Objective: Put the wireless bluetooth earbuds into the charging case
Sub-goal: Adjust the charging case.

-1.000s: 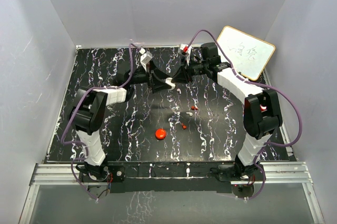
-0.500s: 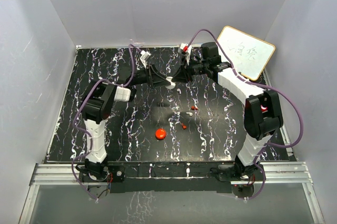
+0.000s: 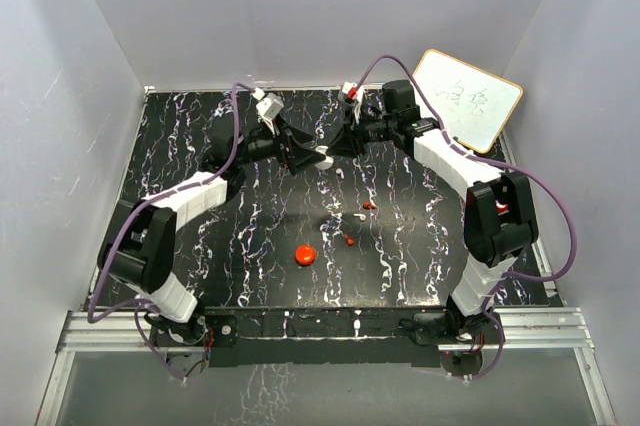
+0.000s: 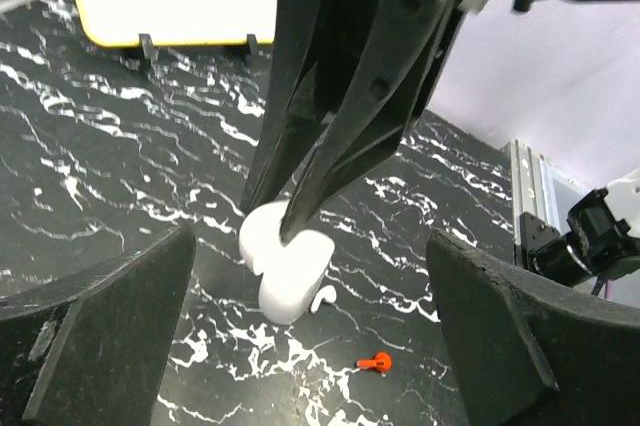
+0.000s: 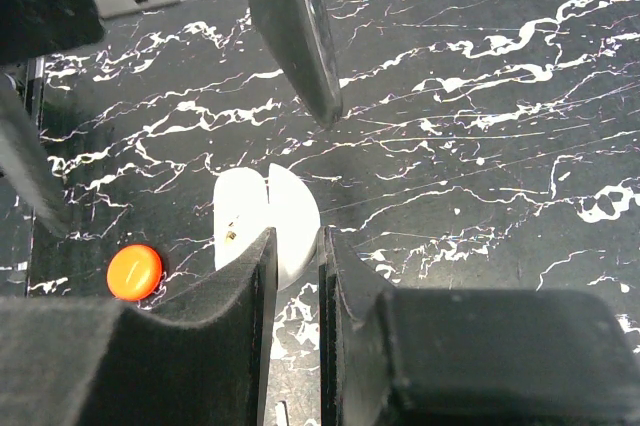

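The white round charging case (image 3: 322, 156) is held up above the black marbled table, split into two halves (image 5: 265, 216). My right gripper (image 5: 295, 246) is shut on its edge; its fingers (image 4: 300, 196) come down onto the case (image 4: 285, 266) in the left wrist view. My left gripper (image 4: 310, 241) is wide open, one finger on each side of the case and apart from it. A red earbud (image 3: 368, 205), a whitish earbud (image 3: 357, 215) and a second red earbud (image 3: 349, 240) lie loose at mid-table. One red earbud (image 4: 375, 361) and the whitish one (image 4: 325, 296) show in the left wrist view.
A red round puck (image 3: 305, 254) lies near the front of the table and shows in the right wrist view (image 5: 134, 271). A yellow-framed whiteboard (image 3: 466, 98) leans at the back right. White walls close in the table on three sides.
My left arm has swung its elbow out to the left and stretched, while its open gripper has stayed by the case. My right gripper has stayed on the case.
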Available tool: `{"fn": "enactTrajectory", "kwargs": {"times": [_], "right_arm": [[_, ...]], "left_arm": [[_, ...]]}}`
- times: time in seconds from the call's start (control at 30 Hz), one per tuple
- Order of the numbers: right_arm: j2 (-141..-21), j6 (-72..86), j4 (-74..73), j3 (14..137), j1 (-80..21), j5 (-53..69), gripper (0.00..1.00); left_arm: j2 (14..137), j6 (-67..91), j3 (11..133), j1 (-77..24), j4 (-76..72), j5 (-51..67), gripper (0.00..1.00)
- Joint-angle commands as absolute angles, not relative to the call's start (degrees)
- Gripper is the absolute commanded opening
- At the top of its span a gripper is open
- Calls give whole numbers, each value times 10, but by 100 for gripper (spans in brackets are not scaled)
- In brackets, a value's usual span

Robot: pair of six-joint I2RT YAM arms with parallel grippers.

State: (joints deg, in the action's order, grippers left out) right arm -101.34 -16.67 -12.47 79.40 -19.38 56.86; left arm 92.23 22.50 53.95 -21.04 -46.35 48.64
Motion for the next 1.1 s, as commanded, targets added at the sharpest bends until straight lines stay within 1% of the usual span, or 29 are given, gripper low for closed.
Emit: {"fn": "enactTrajectory", "kwargs": {"times": [0.0,0.13,0.27,0.33,0.57,0.7,0.83,1.07], "right_arm": [[-988,-176,-114,828,-195,574,4],[-983,-178,-116,826,-195,567,4],[-984,-179,-117,828,-195,568,4],[-986,-180,-118,830,-194,572,4],[-984,-185,-120,830,-195,578,4],[-982,-187,-120,831,-195,577,4],[-984,-189,-121,832,-195,574,4],[-987,-192,-123,831,-195,578,4]], "left_arm": [[944,189,523,-211,-440,485,99],[949,221,491,-211,-520,509,99],[949,213,476,-211,-524,513,99],[955,226,467,-211,-557,523,98],[1003,264,472,-211,-646,585,80],[1016,270,462,-211,-711,601,75],[1013,270,453,-211,-737,602,70],[999,255,454,-212,-724,607,60]]}}
